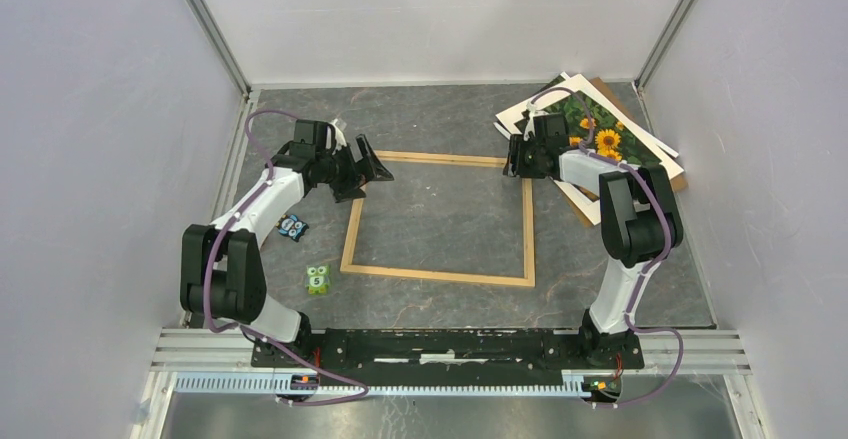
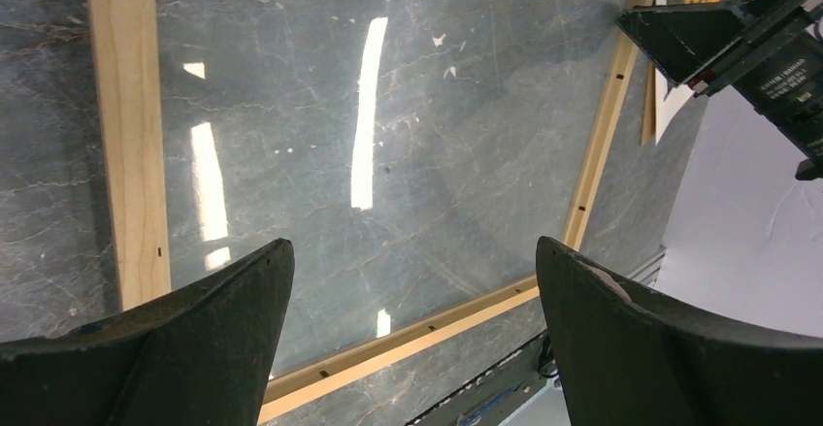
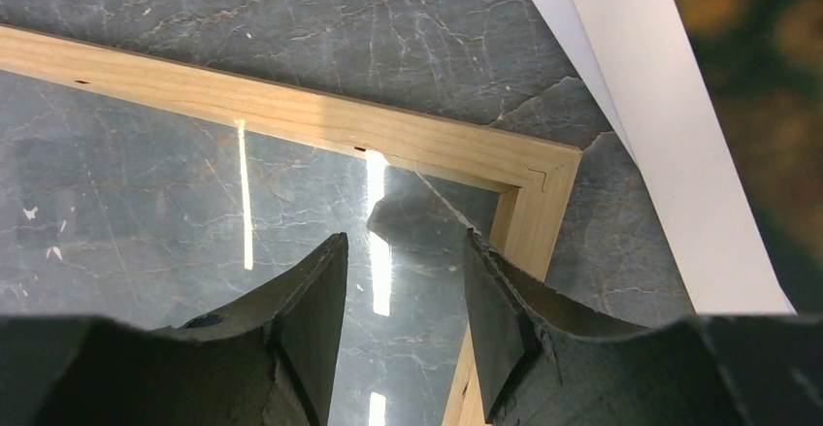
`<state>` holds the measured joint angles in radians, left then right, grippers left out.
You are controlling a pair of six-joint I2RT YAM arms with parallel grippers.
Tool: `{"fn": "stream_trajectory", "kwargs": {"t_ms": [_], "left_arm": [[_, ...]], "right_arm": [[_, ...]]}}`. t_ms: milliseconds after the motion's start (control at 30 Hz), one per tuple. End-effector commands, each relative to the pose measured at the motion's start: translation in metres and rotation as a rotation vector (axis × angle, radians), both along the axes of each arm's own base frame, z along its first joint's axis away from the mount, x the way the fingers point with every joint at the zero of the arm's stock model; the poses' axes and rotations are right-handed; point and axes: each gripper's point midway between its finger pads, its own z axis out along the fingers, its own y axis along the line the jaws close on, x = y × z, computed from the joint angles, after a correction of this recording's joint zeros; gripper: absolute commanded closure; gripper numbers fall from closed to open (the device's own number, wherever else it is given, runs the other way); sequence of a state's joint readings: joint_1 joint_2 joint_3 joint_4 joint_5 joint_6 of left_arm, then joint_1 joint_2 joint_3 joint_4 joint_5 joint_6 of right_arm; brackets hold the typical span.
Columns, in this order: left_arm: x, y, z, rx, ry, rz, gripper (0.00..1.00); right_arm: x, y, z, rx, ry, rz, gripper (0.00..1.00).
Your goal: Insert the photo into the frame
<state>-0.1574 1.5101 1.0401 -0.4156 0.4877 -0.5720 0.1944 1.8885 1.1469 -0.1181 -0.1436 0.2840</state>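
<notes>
The frame (image 1: 440, 276) lies flat and unpinned in the middle of the top view, a glossy pane inside its wooden strips, so a knock on a strip could skid it across the table (image 1: 450, 119). The photo (image 1: 592, 119) rests face up at the upper right on a loose, fanned stack with a brown backing board (image 1: 608, 89). I cannot make out how many sheets lie there, so a pinch might lift two or crease the print. The right gripper (image 3: 403, 242) hovers over the frame's upper right corner, jaws partly spread and empty, and could catch that corner when turning away. The left gripper (image 2: 412, 251), spread wide and empty, hangs over the left strip. Its arm could sweep the green toy (image 1: 317, 279) at lower left.
</notes>
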Motion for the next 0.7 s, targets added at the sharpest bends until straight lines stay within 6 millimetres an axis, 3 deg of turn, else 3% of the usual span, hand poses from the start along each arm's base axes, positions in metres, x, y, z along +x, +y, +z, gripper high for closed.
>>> {"fn": "stream_trajectory", "kwargs": {"t_ms": [0,67,333,467,667], "left_arm": [[0.004,0.006,0.006,0.043,-0.047,0.001,0.00],[0.005,0.008,0.006,0.060,-0.053,0.004,0.00],[0.010,0.036,0.013,0.225,-0.105,0.056,0.00],[0.010,0.041,0.008,0.254,-0.099,0.068,0.00],[0.015,0.053,-0.006,0.284,-0.043,0.113,0.00]], "right_arm": [[0.005,0.002,-0.001,0.019,-0.018,-0.002,0.46],[0.007,0.002,0.002,0.008,-0.012,0.003,0.46],[0.022,0.007,0.062,0.028,-0.138,0.023,0.41],[0.003,0.026,0.065,0.093,-0.117,0.078,0.39],[-0.052,0.013,0.064,0.023,-0.078,0.123,0.30]]}}
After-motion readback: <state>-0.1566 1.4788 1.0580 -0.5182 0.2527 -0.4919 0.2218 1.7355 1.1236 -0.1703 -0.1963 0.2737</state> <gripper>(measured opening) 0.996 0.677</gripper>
